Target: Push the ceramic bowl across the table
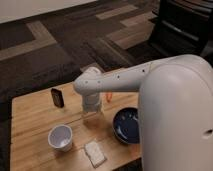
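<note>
The ceramic bowl [126, 126], dark navy and glossy, sits on the right part of the light wooden table [35, 115]. Its right side is hidden behind my large white arm. My gripper [91, 118] hangs from the wrist [91, 86] and points down at the tabletop. It is to the left of the bowl, apart from its rim, with a strip of bare wood between them.
A white cup [60, 137] stands at the front left, and a pale flat block [94, 153] lies near the front edge. A small dark upright object [57, 97] is at the back left, and something orange [109, 95] shows behind the arm. Carpeted floor surrounds the table.
</note>
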Robot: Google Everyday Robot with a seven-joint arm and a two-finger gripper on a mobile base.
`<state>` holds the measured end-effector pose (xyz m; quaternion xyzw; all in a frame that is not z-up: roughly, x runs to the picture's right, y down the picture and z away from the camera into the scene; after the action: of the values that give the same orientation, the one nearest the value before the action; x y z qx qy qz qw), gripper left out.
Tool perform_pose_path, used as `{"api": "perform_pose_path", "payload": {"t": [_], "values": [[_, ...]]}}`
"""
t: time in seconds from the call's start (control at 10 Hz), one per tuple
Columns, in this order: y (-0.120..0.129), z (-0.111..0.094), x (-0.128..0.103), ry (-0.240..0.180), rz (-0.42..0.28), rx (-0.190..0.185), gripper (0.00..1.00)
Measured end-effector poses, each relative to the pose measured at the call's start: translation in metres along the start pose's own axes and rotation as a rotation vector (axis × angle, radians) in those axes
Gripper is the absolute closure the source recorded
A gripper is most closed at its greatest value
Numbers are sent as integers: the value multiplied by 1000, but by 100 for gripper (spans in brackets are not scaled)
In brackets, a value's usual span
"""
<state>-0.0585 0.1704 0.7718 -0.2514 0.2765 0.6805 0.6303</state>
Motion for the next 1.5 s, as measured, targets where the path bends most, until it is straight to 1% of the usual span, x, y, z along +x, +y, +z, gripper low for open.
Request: {"api": "perform_pose_path", "payload": {"t": [0.3, 0.4, 0.5, 0.6, 0.7, 1.1, 1.2, 1.3, 1.5], "values": [[-41, 7, 17, 3, 116, 5, 35], [-61, 4, 23, -6, 161, 22, 35], [-84, -2, 28, -27, 206, 44, 35], [-108, -9, 38, -42, 265, 66, 35], [-119, -11, 43, -49, 288, 81, 35], [-116, -12, 43, -50, 285, 79, 35], [-127, -25, 42, -68, 298, 89, 35], [-136, -35, 36, -82, 290, 102, 35], [-135, -49, 14, -100, 238, 114, 35]]}}
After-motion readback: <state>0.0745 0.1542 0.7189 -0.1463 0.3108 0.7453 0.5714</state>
